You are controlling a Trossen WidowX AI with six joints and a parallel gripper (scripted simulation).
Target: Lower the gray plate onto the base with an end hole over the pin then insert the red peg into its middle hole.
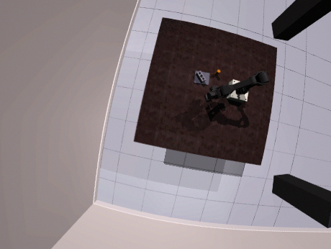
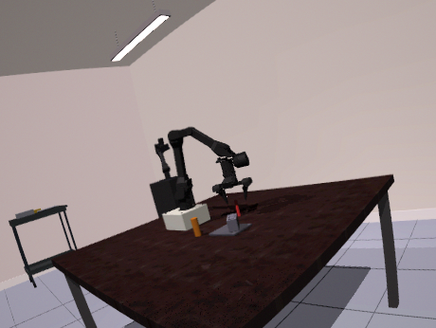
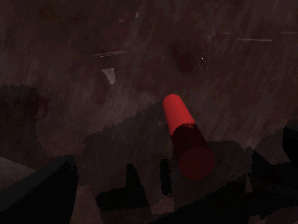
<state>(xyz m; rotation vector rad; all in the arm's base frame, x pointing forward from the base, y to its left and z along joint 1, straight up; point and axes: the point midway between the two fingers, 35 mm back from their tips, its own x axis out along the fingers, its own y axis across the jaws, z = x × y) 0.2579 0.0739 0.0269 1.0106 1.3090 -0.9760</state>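
The red peg (image 2: 238, 210) (image 3: 178, 114) stands upright on the table, its upper part in shadow; the top view does not show it under the arm. My gripper (image 1: 208, 97) (image 2: 236, 201) (image 3: 182, 152) is open and empty. It points down over the peg, and in the wrist view the peg shows between the wide-apart fingers. The gray plate (image 1: 200, 77) (image 2: 232, 223) sits on the flat base (image 1: 207, 75) (image 2: 243, 228), turned at an angle to it, with dark holes on top. The pin cannot be made out, and the views are too small to tell whether the plate lies fully flat.
An orange cylinder (image 1: 218, 71) (image 2: 196, 227) stands upright between the base and the arm's white mount (image 1: 243, 97) (image 2: 179, 220). The plate and base are close beside the gripper. The dark table (image 1: 173, 47) (image 2: 156, 280) carries them all.
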